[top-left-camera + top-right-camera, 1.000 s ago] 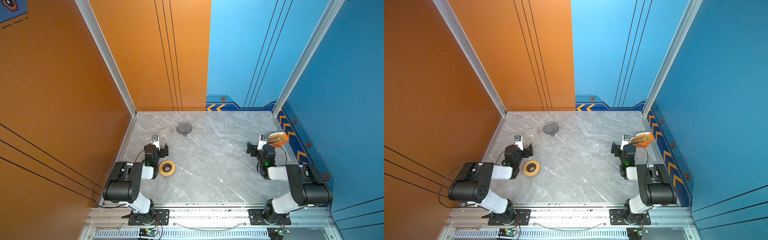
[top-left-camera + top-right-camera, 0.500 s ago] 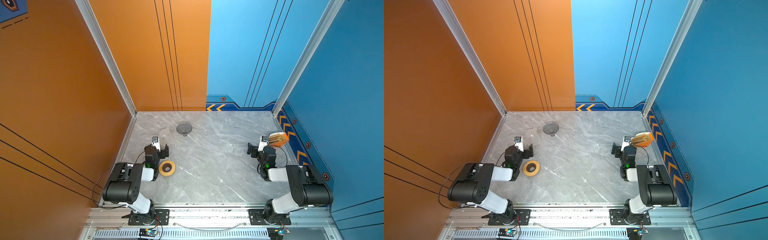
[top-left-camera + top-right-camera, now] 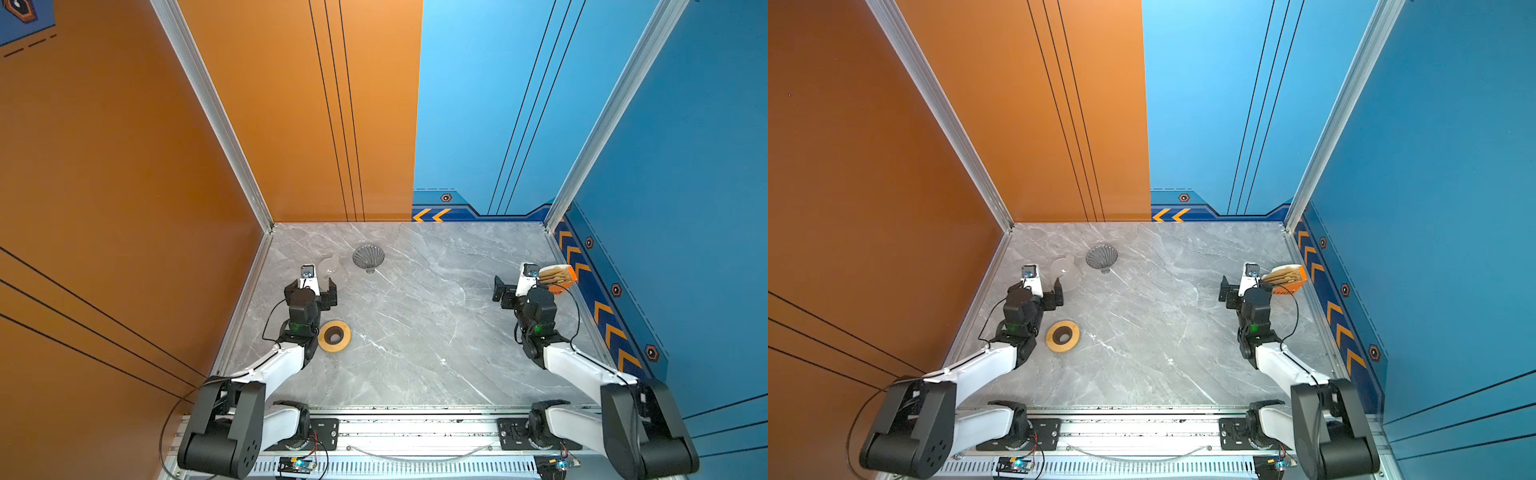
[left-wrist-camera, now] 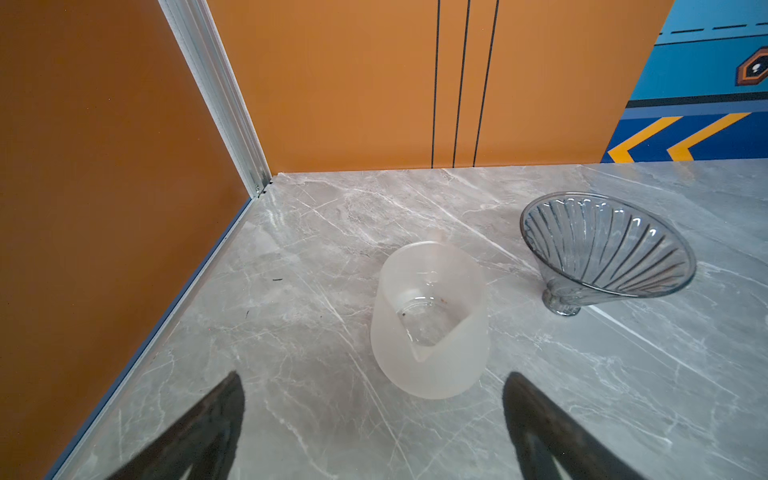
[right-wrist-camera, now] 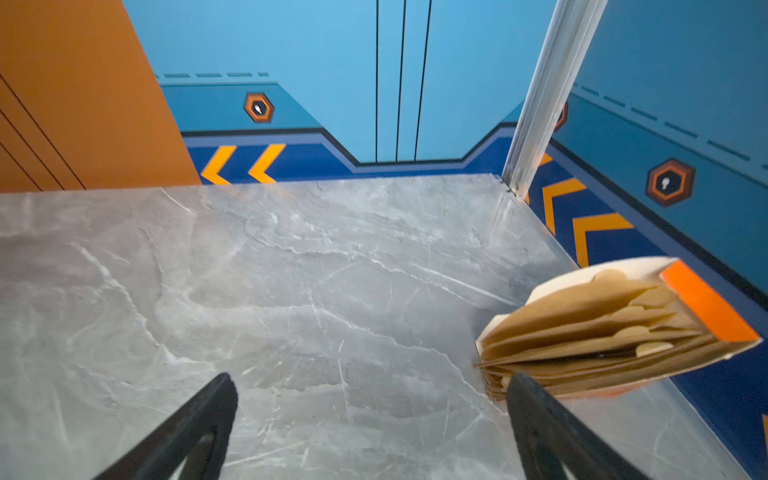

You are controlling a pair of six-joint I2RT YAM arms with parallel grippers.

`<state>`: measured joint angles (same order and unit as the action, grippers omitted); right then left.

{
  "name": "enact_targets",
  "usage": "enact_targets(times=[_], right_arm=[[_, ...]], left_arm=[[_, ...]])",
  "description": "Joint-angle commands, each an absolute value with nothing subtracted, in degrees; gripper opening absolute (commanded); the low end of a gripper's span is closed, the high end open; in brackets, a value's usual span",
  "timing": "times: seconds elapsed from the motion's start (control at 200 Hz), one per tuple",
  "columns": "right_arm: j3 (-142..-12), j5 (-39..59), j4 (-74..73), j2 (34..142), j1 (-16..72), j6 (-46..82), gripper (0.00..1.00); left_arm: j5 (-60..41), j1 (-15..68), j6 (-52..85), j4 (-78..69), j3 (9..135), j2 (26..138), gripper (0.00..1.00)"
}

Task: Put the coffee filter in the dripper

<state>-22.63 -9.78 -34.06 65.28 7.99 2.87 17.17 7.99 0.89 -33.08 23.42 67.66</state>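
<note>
Two sets of jaws apart, empty: left gripper [image 4: 374, 376], right gripper [image 5: 372, 378]. Filter bundle [image 5: 602, 332] just outside the right jaws: limp, light paper, judged best pinched by one tab.

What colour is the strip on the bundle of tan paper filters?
Orange strip, clearest in the right wrist view.

At ten o'clock on grey marble tabletop [image 3: 419, 365], frosted white jug [image 3: 330, 266] upright. At eight o'clock, wooden ring [image 3: 334, 336] with dark hole, flat. At three o'clock, orange-edged bundle of tan filters [image 3: 556, 276].

Filter stack [image 5: 602, 328] corner hidden behind claw finger [image 5: 538, 419].
</note>
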Motion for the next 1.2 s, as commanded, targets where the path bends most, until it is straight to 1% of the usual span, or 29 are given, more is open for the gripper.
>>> enact_targets(times=[0.0, 0.115, 0.24, 0.335, 0.4, 0.521, 0.596, 0.736, 0.856, 1.026, 1.191], right_arm=[[-25.35, -13.1, -23.02, 58.57, 10.66, 6.36, 1.0], [-26.94, -10.71, -15.36, 51.78, 14.78, 13.36, 1.0], [-28.68, -8.61, -8.13, 47.48, 20.04, 19.92, 1.0], [-32.22, -9.57, 0.15, 47.28, 22.69, 26.67, 1.0], [-33.87, -10.55, 4.36, 47.68, 24.36, 28.88, 1.0], [-34.79, -8.16, 5.54, 47.55, 26.1, 29.33, 1.0], [-35.62, -5.92, 6.5, 47.66, 26.1, 30.03, 1.0], [-38.3, -2.27, 10.35, 47.41, 26.08, 29.99, 1.0], [-39.02, -0.57, 11.8, 46.5, 26.13, 29.9, 1.0], [-38.91, 0.44, 13.27, 45.5, 26.19, 30.47, 1.0], [-37.59, -0.57, 12.68, 44.15, 26.19, 31.63, 1.0]], left_arm=[[19.97, 8.46, 5.84, -17.67, 28.28, 64.61, 0.98], [18.55, 8.7, 8.68, -5.19, 34.71, 63.94, 0.98], [16.59, 9.0, 12.29, 5.43, 41.49, 64.39, 0.98], [12.81, 9.13, 13.09, 10.22, 46.08, 64.48, 0.98], [10.47, 9.07, 13.23, 15.95, 49.81, 65.13, 0.98], [5.69, 9.17, 11.27, 24.19, 57.54, 68.51, 0.98], [4.7, 9.24, 9.46, 28.53, 62.1, 71.23, 0.98], [2.22, 9.48, 7.34, 33.01, 67.34, 75.38, 0.98], [0.56, 10.23, 6.43, 33.31, 69.87, 78.41, 0.98], [1.23, 10.88, 3.66, 34.77, 74.14, 83.49, 0.98], [2.88, 11.3, 1.34, 36.67, 78.46, 88.76, 1.0]])
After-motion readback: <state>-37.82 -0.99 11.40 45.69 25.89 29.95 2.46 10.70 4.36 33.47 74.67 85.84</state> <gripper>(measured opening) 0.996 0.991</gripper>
